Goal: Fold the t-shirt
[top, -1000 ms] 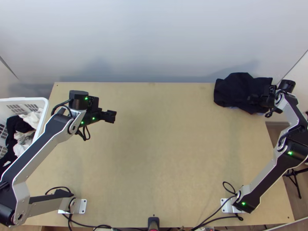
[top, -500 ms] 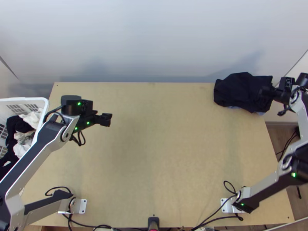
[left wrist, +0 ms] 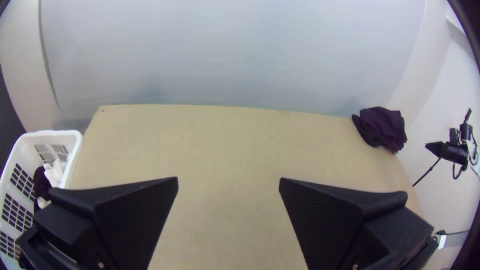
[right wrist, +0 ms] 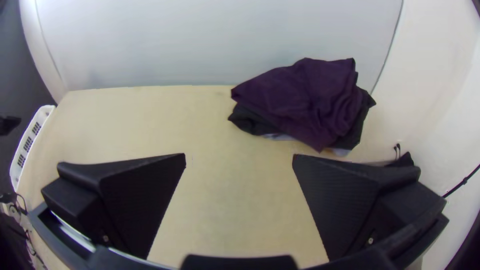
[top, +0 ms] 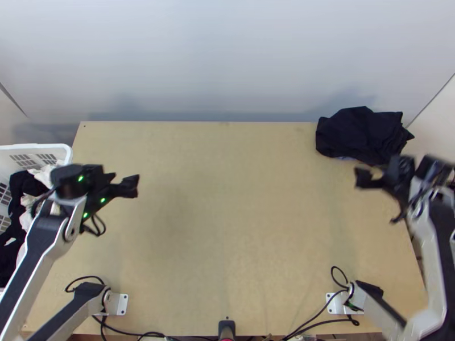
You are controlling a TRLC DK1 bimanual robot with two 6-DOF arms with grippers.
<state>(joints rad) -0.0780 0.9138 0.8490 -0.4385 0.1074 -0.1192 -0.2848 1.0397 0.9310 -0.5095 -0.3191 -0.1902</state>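
Top view puts the dark pile of cloth (top: 364, 135) at the bench's (top: 227, 227) far right corner, beside the back wall. The t-shirt is probably the piece on top, though where it ends and the rest of the heap begins is hard to say. The left hand (top: 131, 186) is over the left part of the bench, near the white basket (top: 67, 154); its fingers are spread apart with nothing between them. The right hand (top: 365, 178) is on the near side of the pile, its fingers likewise wide apart and holding no cloth.

As for progress, the folding looks finished or close to it: the pile is compact and set aside, and neither hand has hold of anything. What may be left is neatening, since the top piece lies loosely, with creases and uneven edges, and its folds can't be counted.

The right wrist view separates what the top view gives as one near-black mass: a purple cloth (right wrist: 310, 100) drawn over a black one (right wrist: 247, 120), with a pale edge (right wrist: 280, 136) poking out beneath. The top view, in turn, looks down into the basket at white and dark clothes, where the right wrist view gives its slotted side.
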